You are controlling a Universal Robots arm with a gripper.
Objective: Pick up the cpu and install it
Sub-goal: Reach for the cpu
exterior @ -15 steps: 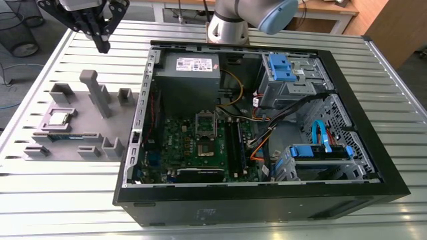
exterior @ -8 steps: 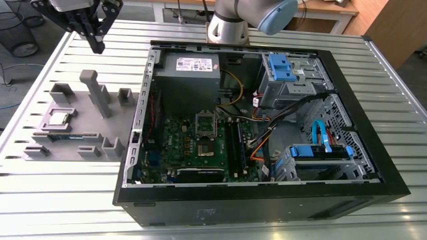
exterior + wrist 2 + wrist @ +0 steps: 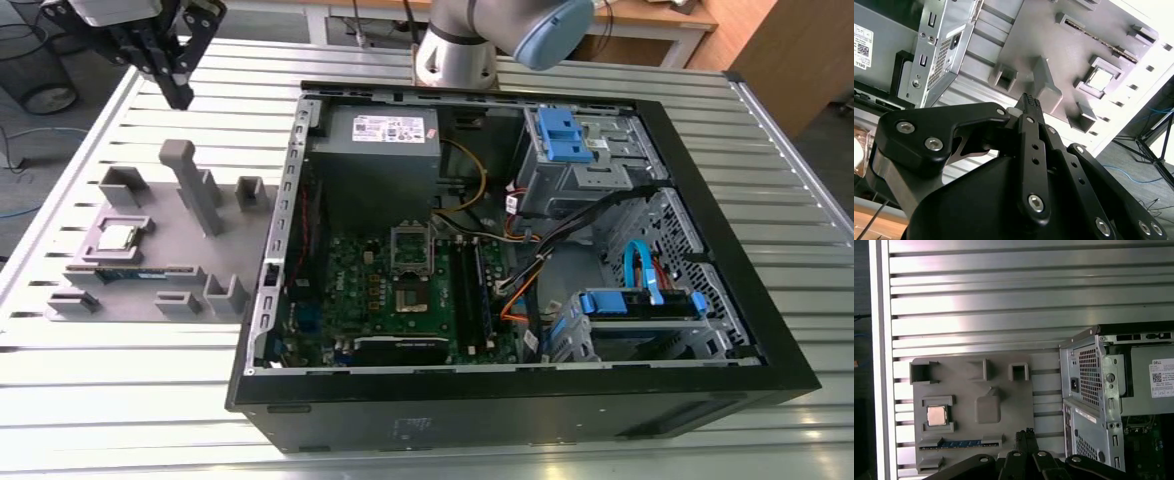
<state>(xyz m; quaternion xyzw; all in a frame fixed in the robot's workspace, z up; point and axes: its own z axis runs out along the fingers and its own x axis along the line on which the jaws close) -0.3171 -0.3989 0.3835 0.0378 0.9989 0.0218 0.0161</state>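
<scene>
Exterior view: the cpu [image 3: 118, 237] is being held, silver face up, in a square recess of the grey fixture plate [image 3: 160, 295]. The plate is being supported by the slatted metal table [image 3: 120, 400], just beside the open computer case [image 3: 534, 405], on the exterior view's left. A memory stick [image 3: 127, 271] is being carried in a slot of the same plate, near the cpu. The gripper [image 3: 178, 98] is being held in the air above the table past the plate's far edge, well apart from the cpu. In both wrist views its fingertips [image 3: 1030, 98] are being pressed together, with nothing gripped between them. Inside the case, the green motherboard [image 3: 360, 290] is being left exposed.
</scene>
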